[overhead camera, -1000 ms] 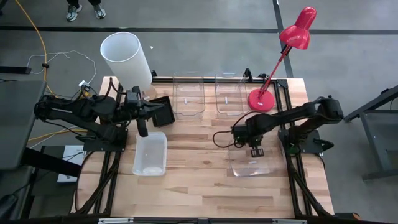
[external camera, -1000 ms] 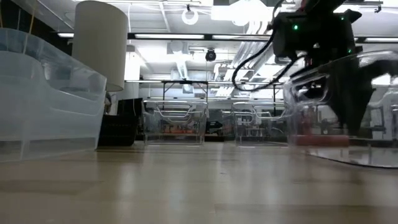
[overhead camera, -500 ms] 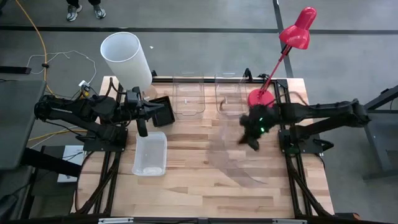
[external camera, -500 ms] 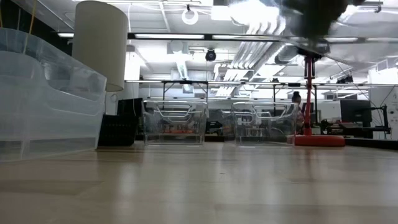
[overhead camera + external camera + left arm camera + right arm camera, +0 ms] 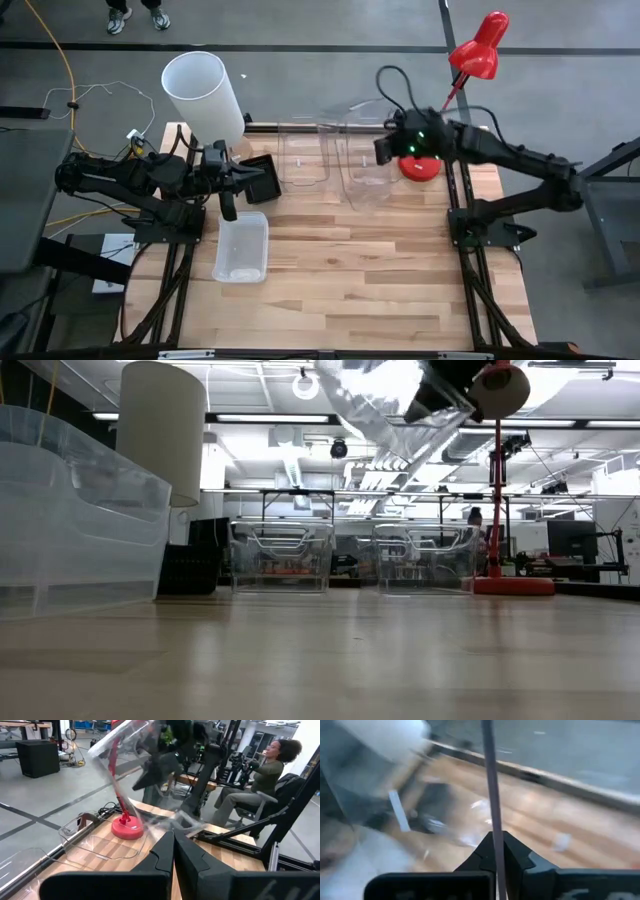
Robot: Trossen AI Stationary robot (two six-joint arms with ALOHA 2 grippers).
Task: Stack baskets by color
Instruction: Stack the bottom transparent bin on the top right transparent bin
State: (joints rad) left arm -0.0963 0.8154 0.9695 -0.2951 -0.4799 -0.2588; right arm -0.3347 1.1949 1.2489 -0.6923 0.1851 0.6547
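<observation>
My right gripper is shut on a clear basket that hangs in the air above the far right clear basket. The lifted basket also shows at the top of the low view. A second clear basket stands on its base beside it at the far edge. A black basket and a frosted white basket rest on the table at the left. My left gripper waits shut beside the black basket, with nothing between its fingers. My right gripper pinches the clear basket's thin wall between its two fingers, one on each face. The fingers slant down from the table's right side. The basket is tilted and lifted clear of the table and of the baskets below it.
A tall white cylinder lampshade stands at the far left corner, and a red desk lamp at the far right. The near half of the wooden table is bare wood. A person sits beyond the table.
My right gripper has lifted the clear basket off the near right part of the table, carried it up and toward the far edge, and rolled its wrist. The basket has turned from level to tilted. It now hangs over the far right clear basket.
</observation>
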